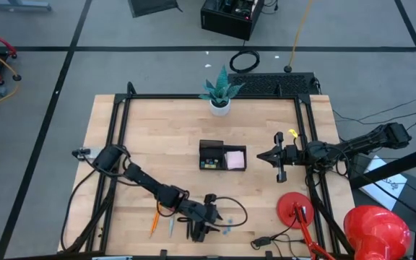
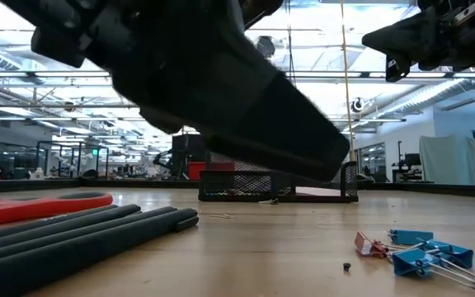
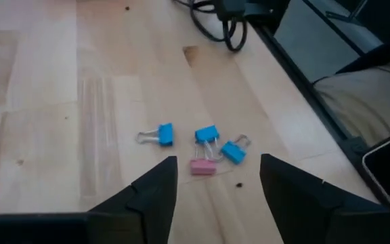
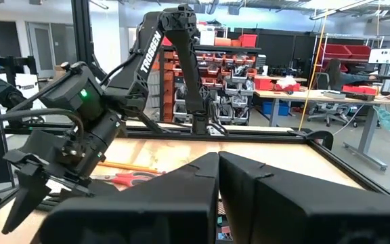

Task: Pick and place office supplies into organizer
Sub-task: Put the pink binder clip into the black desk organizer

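My left gripper (image 3: 217, 177) is open and hovers low near the table's near edge (image 1: 197, 230), fingers pointing at a cluster of small blue clips (image 3: 206, 135) and one pink clip (image 3: 202, 167) lying flat on the wood (image 1: 227, 230). Black pens (image 2: 81, 235) and red-handled scissors (image 2: 48, 206) lie beside them, and the orange pencil (image 1: 154, 222) lies further left. The black organizer (image 1: 222, 155) sits mid-table with a pink sticky pad (image 1: 235, 159) in its right compartment. My right gripper (image 1: 268, 155) is shut (image 4: 218, 163) and hangs in the air right of the organizer.
A white plant pot (image 1: 220, 106) stands at the far edge. A red round-based object (image 1: 295, 209) and a black cable loop (image 1: 231, 211) lie near the right front. Black frame rails (image 1: 303, 137) run along both sides of the table.
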Action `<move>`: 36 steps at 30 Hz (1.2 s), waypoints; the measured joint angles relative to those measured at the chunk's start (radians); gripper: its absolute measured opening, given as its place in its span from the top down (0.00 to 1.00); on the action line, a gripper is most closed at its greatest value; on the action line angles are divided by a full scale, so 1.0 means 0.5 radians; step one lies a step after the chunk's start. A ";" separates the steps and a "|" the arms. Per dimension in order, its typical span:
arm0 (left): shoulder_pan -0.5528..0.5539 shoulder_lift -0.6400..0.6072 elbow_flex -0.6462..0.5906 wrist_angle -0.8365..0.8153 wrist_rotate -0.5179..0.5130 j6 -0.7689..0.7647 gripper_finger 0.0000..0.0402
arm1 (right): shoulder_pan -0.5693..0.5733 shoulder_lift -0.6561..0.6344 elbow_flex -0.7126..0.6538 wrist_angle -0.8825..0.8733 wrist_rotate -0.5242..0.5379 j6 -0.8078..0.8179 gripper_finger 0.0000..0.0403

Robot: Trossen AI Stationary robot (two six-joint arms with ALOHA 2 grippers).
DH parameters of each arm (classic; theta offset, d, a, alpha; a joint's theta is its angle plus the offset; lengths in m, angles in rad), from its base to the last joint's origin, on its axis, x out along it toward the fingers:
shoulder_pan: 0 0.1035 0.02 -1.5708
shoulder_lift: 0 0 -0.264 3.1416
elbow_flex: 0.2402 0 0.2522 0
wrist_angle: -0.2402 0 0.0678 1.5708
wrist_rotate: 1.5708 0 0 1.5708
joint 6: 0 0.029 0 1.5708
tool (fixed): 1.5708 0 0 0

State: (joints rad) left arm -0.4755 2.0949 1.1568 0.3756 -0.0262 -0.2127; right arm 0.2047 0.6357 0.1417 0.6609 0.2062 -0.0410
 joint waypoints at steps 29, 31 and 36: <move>0.050 0.235 0.190 -0.090 0.153 -0.033 0.50 | 0.000 0.002 -0.002 -0.021 0.002 -0.012 0.99; 0.051 0.237 0.190 -0.086 0.153 -0.034 0.50 | 0.000 0.001 -0.002 -0.028 0.002 0.001 0.99; 0.066 0.238 0.190 -0.119 0.152 -0.036 0.50 | 0.000 0.002 -0.002 -0.044 0.002 0.012 0.99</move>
State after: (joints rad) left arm -0.4428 2.2139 1.2518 0.3161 0.0498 -0.2304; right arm 0.2047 0.6365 0.1410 0.6387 0.2073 -0.0350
